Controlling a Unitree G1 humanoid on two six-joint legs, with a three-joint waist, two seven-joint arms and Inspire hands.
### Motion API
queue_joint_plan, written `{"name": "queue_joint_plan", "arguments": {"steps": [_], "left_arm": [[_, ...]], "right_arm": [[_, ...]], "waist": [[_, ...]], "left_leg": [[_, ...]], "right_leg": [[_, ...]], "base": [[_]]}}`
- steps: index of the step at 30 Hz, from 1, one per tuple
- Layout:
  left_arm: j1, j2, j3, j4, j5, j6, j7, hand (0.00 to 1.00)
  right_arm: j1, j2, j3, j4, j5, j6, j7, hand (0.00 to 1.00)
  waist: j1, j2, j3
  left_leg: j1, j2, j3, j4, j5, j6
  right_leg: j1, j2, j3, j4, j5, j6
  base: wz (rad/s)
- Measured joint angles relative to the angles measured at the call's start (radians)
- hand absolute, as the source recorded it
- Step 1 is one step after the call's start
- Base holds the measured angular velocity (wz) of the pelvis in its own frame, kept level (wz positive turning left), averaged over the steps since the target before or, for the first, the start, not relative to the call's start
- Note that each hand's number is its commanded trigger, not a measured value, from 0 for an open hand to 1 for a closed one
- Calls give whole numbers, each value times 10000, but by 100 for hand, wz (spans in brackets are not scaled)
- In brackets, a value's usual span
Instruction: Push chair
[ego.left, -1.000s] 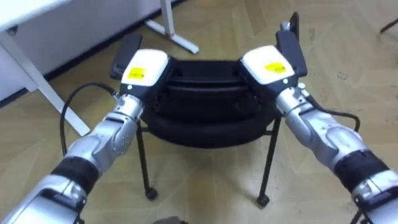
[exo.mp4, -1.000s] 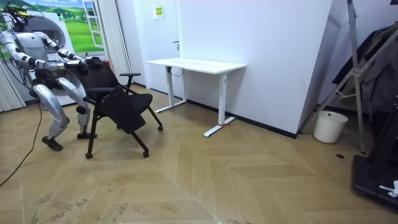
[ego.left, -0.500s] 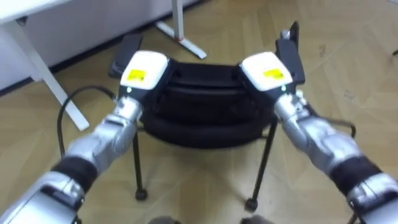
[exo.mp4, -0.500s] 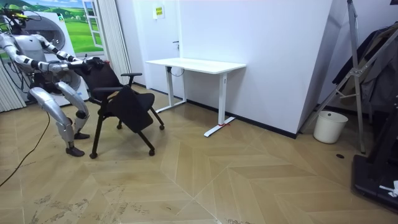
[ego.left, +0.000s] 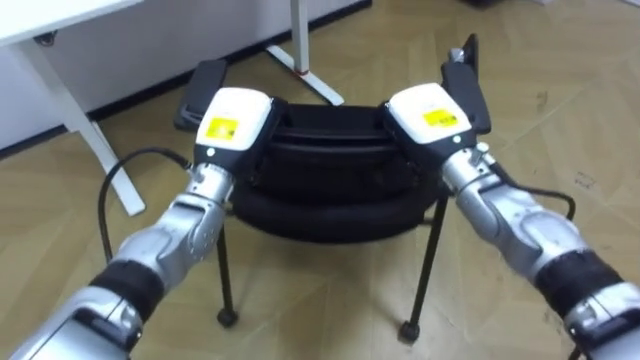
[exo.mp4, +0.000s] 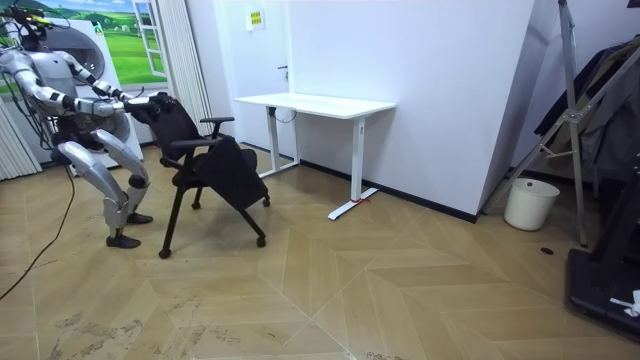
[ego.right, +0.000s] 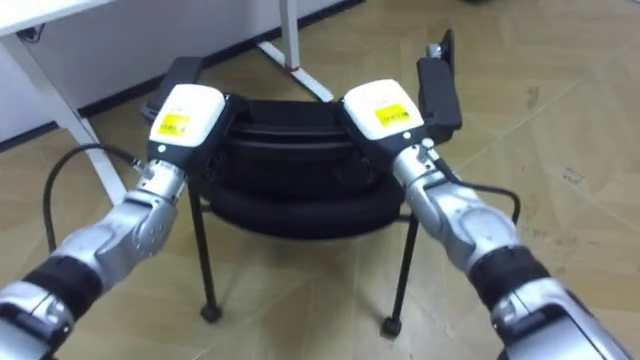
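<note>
A white desk (ego.left: 40, 20) fills the ten o'clock corner of the eye views, with one slanted leg (ego.left: 85, 140) coming down toward nine o'clock. Its flat foot (ego.left: 305, 70) lies on the floor at about eleven o'clock.

The left hand (ego.left: 232, 120) comes in from seven o'clock. Its white back, marked with a yellow label, lies against the left end of the chair's backrest. I cannot tell how its fingers are set, because they go over the far side of the backrest and are hidden.

The chair (ego.left: 330, 170) is black and stands straight ahead of the robot at twelve o'clock, seen from behind and above. It has a left armrest (ego.left: 200, 85) at ten o'clock from its middle and a right armrest (ego.left: 465, 75) at two o'clock. Thin legs run down to small wheels (ego.left: 227, 318) at six o'clock.

The right hand (ego.left: 428, 110) comes in from five o'clock and lies against the right end of the backrest in the same way. Its fingers are hidden too, so I cannot tell their state.

A wooden floor (ego.left: 560, 130) in a herringbone pattern runs out toward three o'clock.

In the room view the robot stands at nine o'clock, with one foot ahead of the other and both arms held out level to the top of the chair (exo.mp4: 215, 170). The chair is just in front of the robot, between it and the desk (exo.mp4: 315, 103) by the white wall. The desk is near twelve o'clock. A white bin (exo.mp4: 530, 203) stands well apart at three o'clock.
</note>
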Motion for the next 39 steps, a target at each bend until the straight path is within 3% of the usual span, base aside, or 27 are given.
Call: {"name": "queue_joint_plan", "arguments": {"steps": [1, 2, 3, 4, 5, 7, 12, 16, 17, 19, 22, 25, 26, 27, 28, 30, 31, 32, 33, 34, 35, 37, 39], "left_arm": [[-29, -7, 1, -16, 1, 27, 22, 100], [-26, 25, 6, -91, 15, 40, 27, 100], [-2, 55, 6, -151, 15, 53, 36, 100], [-41, 97, 6, -235, 15, 71, 33, 100], [-184, 90, 0, -234, 15, 111, 21, 100], [-331, 84, -7, -276, 15, 162, -46, 100], [-298, 124, 32, -531, 72, 275, -148, 100], [7, 99, 107, -665, 189, 292, -238, 100], [57, 94, 113, -663, 210, 269, -249, 100], [73, 87, 113, -666, 306, 260, -312, 100], [65, 228, 148, -656, 318, 189, -364, 100], [-80, 274, 195, -579, 323, 77, -482, 100], [-46, 331, 176, -564, 326, 37, -475, 100], [-32, 380, 174, -565, 327, 10, -468, 100], [-31, 460, 180, -476, 325, -98, -411, 100], [-39, 469, 183, -262, 314, -181, -290, 100], [12, 494, 189, -213, 316, -187, -207, 100], [58, 534, 222, -215, 318, -178, -146, 100], [119, 572, 227, -222, 318, -165, -104, 100], [211, 603, 239, -271, 319, -162, 17, 100], [221, 583, 280, -343, 319, -110, 44, 100], [220, 455, 366, -359, 306, 43, 44, 100], [167, 395, 432, -427, 292, 154, 34, 100]], "right_arm": [[-44, -22, 0, 16, 0, 0, -40, 100], [-42, -116, 2, 12, 1, -7, -121, 100], [-45, -94, 3, 13, -3, -2, -146, 100], [-48, -141, 4, -68, -21, 7, -254, 100], [-74, -195, -7, -129, -18, 51, -360, 100], [-114, -212, -14, -123, 4, 125, -506, 100], [-137, -142, -1, -109, -12, 132, -646, 100], [42, -119, 38, -62, -6, 148, -651, 100], [94, -99, 65, -48, 14, 170, -651, 100], [214, -45, 72, 14, 106, 198, -650, 100], [233, 146, 106, 49, 200, 367, -650, 100], [220, 224, 109, 7, 255, 512, -651, 100], [234, 291, 205, 22, 365, 588, -651, 100], [233, 319, 225, 16, 379, 591, -650, 100], [233, 400, 245, 3, 376, 609, -652, 100], [240, 505, 343, 9, 377, 727, -683, 100], [241, 592, 400, 26, 377, 787, -682, 100], [227, 651, 405, 25, 364, 795, -681, 100], [238, 706, 410, 48, 363, 805, -673, 100], [212, 710, 410, 35, 326, 798, -639, 100], [108, 673, 408, 44, 316, 798, -615, 100], [-74, 614, 409, 98, 309, 793, -498, 100], [-232, 534, 429, 81, 312, 790, -423, 100]], "waist": [[39, -18, 16], [104, -11, 16], [135, 15, 1], [68, 128, -80], [-9, 50, -55], [-45, 8, -57], [-52, -28, -81], [76, -216, -129], [87, -213, -128], [115, -194, -116], [242, -182, -108], [312, 16, -46], [401, 64, -18], [464, 69, -15], [506, 69, -14], [406, 84, -5], [416, -33, -50], [410, -40, -40], [416, -85, -89], [434, -158, -194], [489, -104, -202], [627, -69, -217], [674, -83, -206]], "left_leg": [[-326, -124, 265, -819, 70, -63], [-618, -120, 452, -1422, 553, 135], [-678, -124, 472, -1543, 807, 192], [-741, -260, 446, -1669, 1058, 430], [-763, -456, 435, -1869, 1189, 521], [-761, -627, 444, -2157, 1343, 616], [-447, -767, 633, -2512, 1203, 845], [227, -984, 932, -2649, 803, 1082], [365, -968, 955, -2544, 683, 1084], [538, -815, 892, -2162, 297, 1109], [640, -741, 792, -1519, -308, 1056], [758, -542, 545, -1223, -677, 1106], [922, -474, 416, -1280, -751, 1047], [985, -404, 414, -1328, -775, 1010], [1084, -337, 317, -1461, -771, 923], [1257, -279, 16, -1680, -662, 692], [1377, -271, -88, -1871, -660, 559], [1469, -222, -341, -1877, -748, 329], [1487, -207, -450, -1893, -761, 196], [1505, -168, -617, -1912, -781, -10], [1499, -19, -652, -1932, -731, -143], [1511, 147, -627, -2128, -627, -322], [1521, 232, -632, -2371, -525, -503]], "right_leg": [[11, -85, -4, -14, -28, 32], [-6, -142, -31, -9, -50, 28], [0, -186, -72, -14, -68, 73], [-18, -265, -147, -44, -65, 212], [-52, -391, -164, -110, -29, 356], [-43, -452, -172, -362, 44, 482], [303, -596, -142, -818, 117, 582], [652, -883, 217, -464, 64, 943], [581, -961, 224, 70, 295, 1185], [396, -1003, 348, 981, 753, 1305], [-46, -1154, 376, 2285, 1418, 1184], [-364, -960, 448, 2952, 2270, 1109], [-467, -780, 476, 2994, 2175, 1151], [-540, -671, 505, 2858, 1891, 1279], [-728, -535, 407, 2323, 1432, 1254], [-765, -411, 179, 542, 1310, 1114], [-758, -323, 272, -983, 1457, 1101], [-725, -220, 287, -1730, 1933, 961], [-595, -187, 210, -1719, 1989, 820], [-499, -139, -66, -1640, 1993, 459], [-430, -72, -280, -1595, 1901, 276], [-412, -29, -489, -1570, 1772, 33], [-418, -25, -646, -1559, 1616, -55]], "base": [[-15], [-22], [-13], [14], [26], [17], [1], [-11], [-9], [2], [-4], [7], [-11], [-7], [21], [43], [49], [47], [51], [45], [40], [28], [23]]}}
